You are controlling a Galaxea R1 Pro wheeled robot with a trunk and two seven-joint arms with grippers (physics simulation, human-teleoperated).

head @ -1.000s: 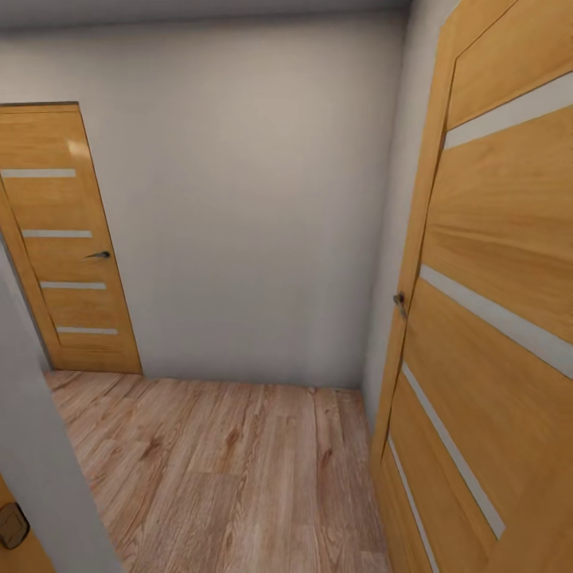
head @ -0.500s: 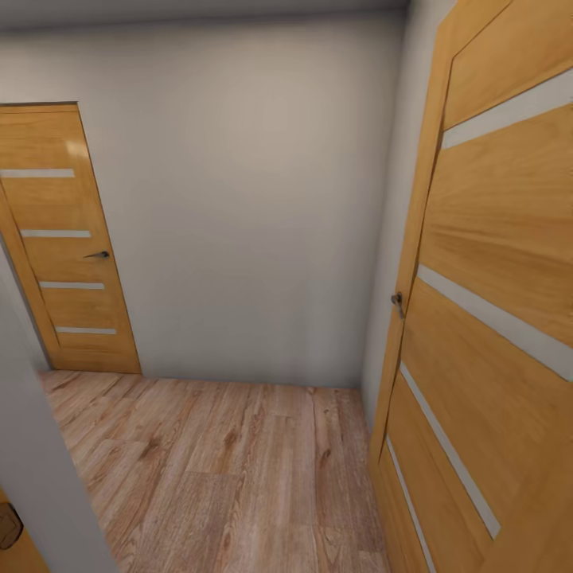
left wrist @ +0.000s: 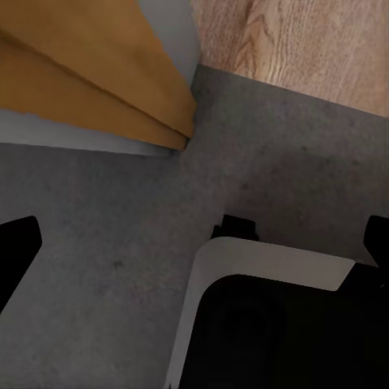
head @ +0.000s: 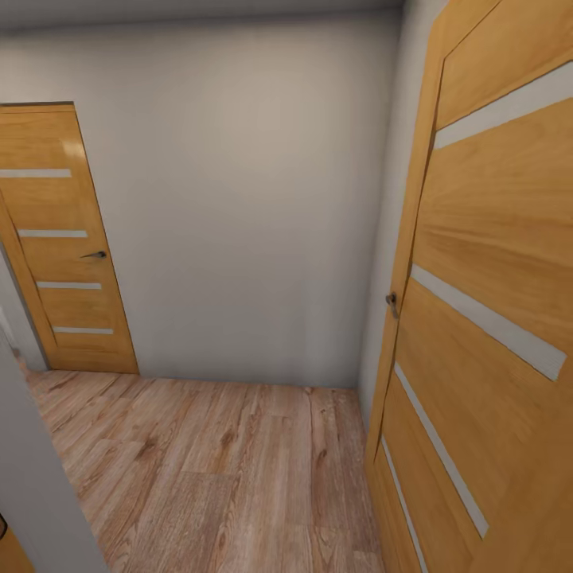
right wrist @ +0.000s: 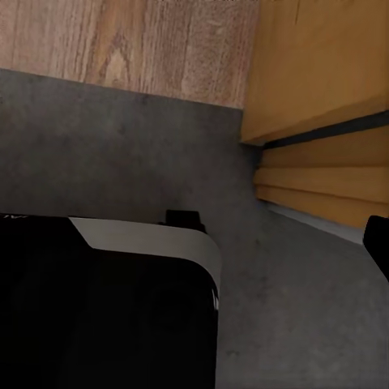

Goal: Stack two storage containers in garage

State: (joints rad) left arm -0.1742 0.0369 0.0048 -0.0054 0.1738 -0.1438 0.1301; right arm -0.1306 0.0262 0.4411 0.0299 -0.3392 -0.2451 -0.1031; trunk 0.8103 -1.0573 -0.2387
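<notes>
The robot stands at a doorway between grey concrete floor (left wrist: 121,243) and wood-plank floor (head: 223,461), evidently in transit; the left pincer is open and empty, the right one's state can't be told.

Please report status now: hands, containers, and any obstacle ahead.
Left hand open, holds nothing. Right hand: state unclear. Wall ahead, open door close at right, closed door at left.

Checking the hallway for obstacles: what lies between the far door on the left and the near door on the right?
In the head view, bare white wall and wood-plank floor span between the far door and the near door; nothing stands there.
</notes>
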